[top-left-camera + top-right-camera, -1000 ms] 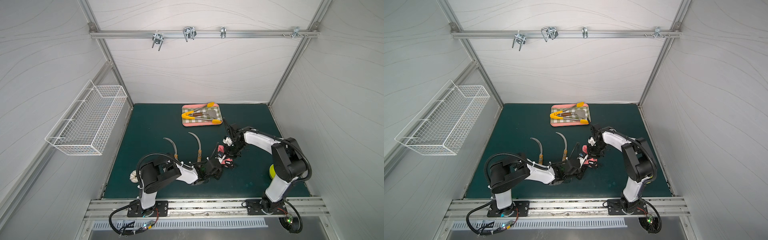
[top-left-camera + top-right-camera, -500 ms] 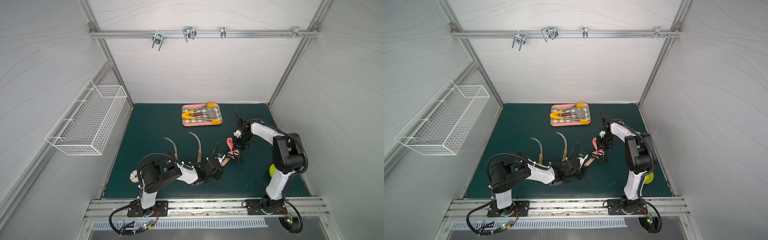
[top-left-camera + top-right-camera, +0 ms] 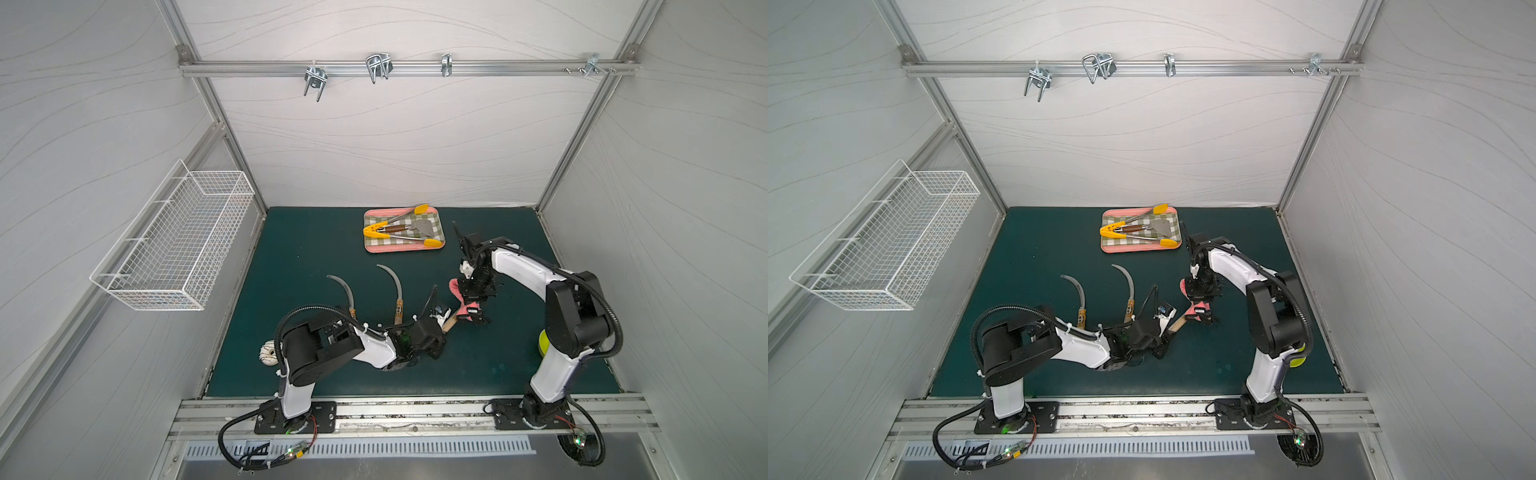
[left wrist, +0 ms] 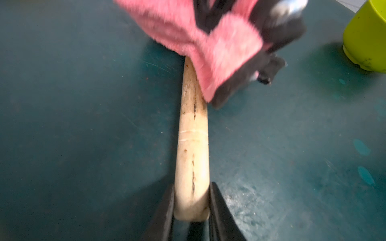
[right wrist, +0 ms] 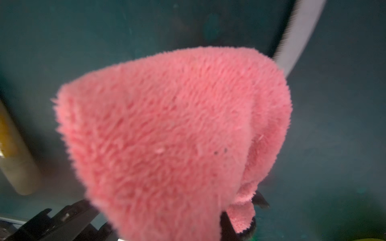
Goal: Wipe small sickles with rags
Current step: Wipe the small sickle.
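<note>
Wiping the held sickle (image 4: 193, 146), by the look of things, with the stroke somewhere around the neck. Held by the butt of its pale wooden handle in the left hand (image 4: 192, 200), clamped on the wood from both sides, low over or on the green counter (image 4: 83, 125) (hard to tell which), near the middle and toward the near edge. Covered at the far end of the handle by the rag (image 5: 177, 135), pink and fuzzy with a dark backing, bunched up and pinched fast in the right hand (image 3: 473, 309). Showing past the cloth in the right wrist view: a strip of curved grey blade (image 5: 296, 37), bare, probably of the same tool. Not to be made out in either top view, being under cloth and arm. Lying to the left, side by side and clear of both hands: the far-left sickle (image 3: 353, 311) and the middle sickle (image 3: 399, 309), blades pointing far, with no way of telling wiped from unwiped.

Calling next, probably, for a drag of the cloth outward along the curve toward the tip, keeping the fold wrapped on the metal and the left grip firm against the pull. Better to follow the bend than to pull straight, so as not to slip off the thin edge or snag the pile.
</note>
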